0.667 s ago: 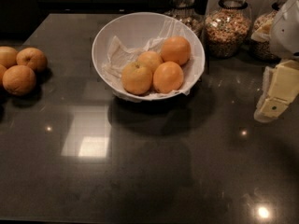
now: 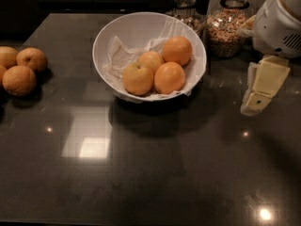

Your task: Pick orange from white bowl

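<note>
The orange (image 2: 138, 78) sits front-left in the bowl (image 2: 134, 28), bedded on paper (image 2: 120, 55) beside three deeper oranges (image 2: 169, 77), its top exposed for a grasp. The gripper (image 2: 261, 89) hangs right of the bowl, apart from it; it stands fully open.

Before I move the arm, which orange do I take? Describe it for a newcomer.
On the dark table stands a white bowl, with the gripper hanging off to the picture's right of it. Inside, at the front left, lies the orange. It is paler and yellower than the three deeper-coloured oranges beside it, with a small dark stem mark on top.
</note>
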Robot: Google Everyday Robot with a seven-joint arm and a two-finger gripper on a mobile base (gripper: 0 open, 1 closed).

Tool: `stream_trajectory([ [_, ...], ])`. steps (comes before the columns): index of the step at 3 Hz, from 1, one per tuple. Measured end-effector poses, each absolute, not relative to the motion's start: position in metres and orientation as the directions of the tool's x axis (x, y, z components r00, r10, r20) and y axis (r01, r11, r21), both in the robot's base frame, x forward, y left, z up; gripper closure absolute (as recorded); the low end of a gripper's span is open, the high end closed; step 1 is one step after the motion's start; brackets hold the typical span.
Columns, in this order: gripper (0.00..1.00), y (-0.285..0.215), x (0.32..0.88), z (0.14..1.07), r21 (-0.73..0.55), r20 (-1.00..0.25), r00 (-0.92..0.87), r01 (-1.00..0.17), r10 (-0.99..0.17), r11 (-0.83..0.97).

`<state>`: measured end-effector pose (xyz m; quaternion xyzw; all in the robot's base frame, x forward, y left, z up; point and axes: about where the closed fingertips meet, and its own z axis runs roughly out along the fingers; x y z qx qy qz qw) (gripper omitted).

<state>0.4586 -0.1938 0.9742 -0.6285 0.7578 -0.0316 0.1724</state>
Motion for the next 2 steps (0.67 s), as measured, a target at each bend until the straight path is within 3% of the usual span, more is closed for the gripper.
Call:
stream_trajectory([
  [2,0.0,-0.117,0.509,0.982,-0.307,-0.25,0.043,-0.951,-0.967,0.037],
])
